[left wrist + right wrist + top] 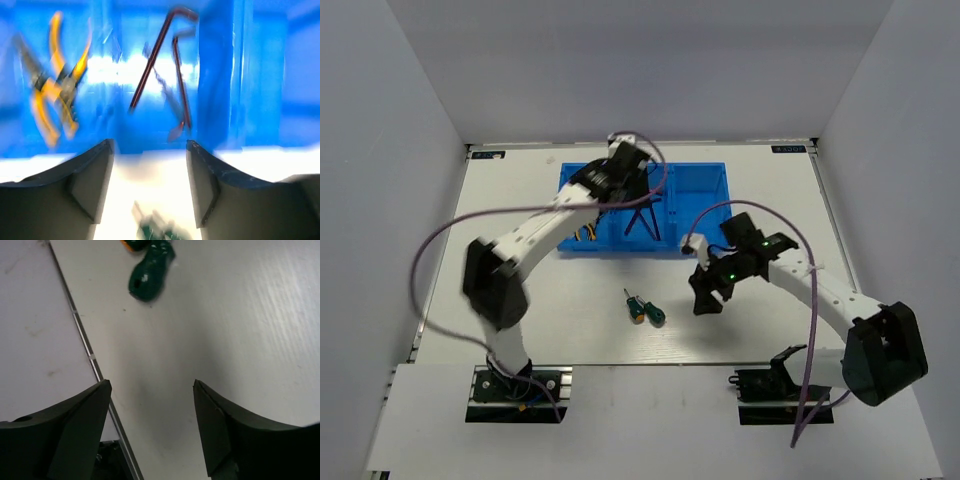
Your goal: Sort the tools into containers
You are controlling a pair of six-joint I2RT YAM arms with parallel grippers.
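The white table [570, 320] carries the bright-blue bin [700, 200] toward its far side, with three square compartments in a row. The left arm [535, 235] reaches out over the bin's left and middle compartments, and the right arm [820, 290] bends in from the right over bare table in front of the bin. The left gripper [150, 145] hangs above the near wall of the middle compartment, its fingers spread apart with nothing between them. The right gripper [152, 385] hovers just right of the loose tools, also spread wide and holding nothing. The yellow-handled pliers [55, 90] lie crossed over each other in the left compartment. The hex keys [160, 65] lean together in the middle compartment; the left wrist view is smeared, so two show clearly and a third is only a likely shape between them. The right compartment shows only blue floor. The two green-handled screwdrivers [645, 310] lie side by side on the table, near the bin's front wall and between the two arms.
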